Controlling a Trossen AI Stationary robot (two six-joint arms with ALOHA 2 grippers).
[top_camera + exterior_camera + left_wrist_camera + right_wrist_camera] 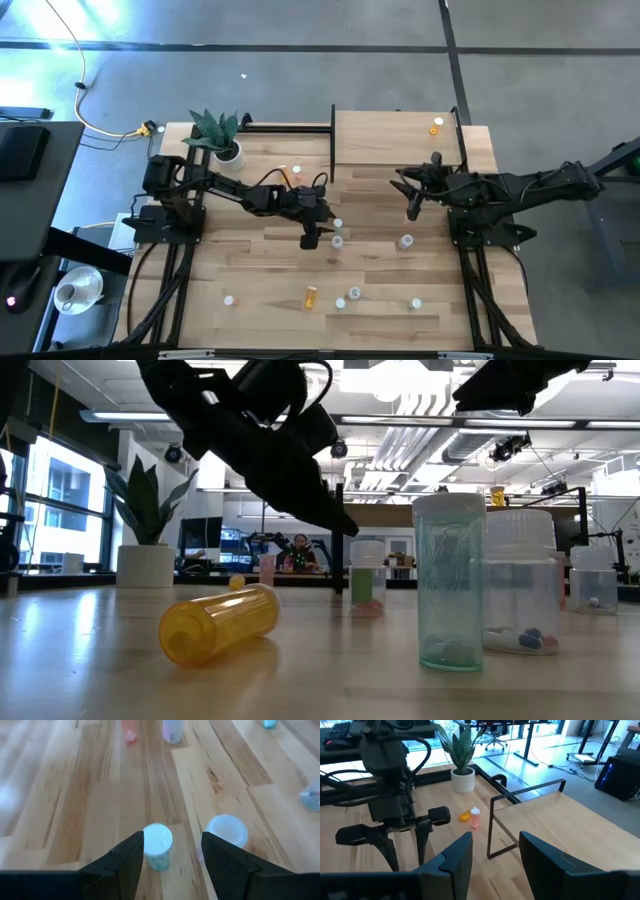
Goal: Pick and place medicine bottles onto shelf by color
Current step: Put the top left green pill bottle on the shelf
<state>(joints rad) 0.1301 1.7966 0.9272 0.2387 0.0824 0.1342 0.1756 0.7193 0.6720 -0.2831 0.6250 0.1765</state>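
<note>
My left gripper (311, 238) is open, low over the middle of the table. A small teal bottle with a white cap (157, 845) stands upright on the table between its two fingers (125, 862), close to one of them. A white-capped bottle (226, 831) stands just outside the other finger. My right gripper (413, 205) is open and empty, above the table beside the light-wood shelf (400, 150). One orange bottle (436, 126) stands on the shelf. More bottles stand near the table's near edge, and an orange one (220, 622) lies on its side.
A potted plant (222, 140) stands at the far left, with an orange bottle (464, 816) and a pink bottle (475, 817) near it. A tall teal bottle (452, 585) and a clear one (520, 595) stand near the table's near edge. The shelf's black posts (492, 827) rise beside my right gripper.
</note>
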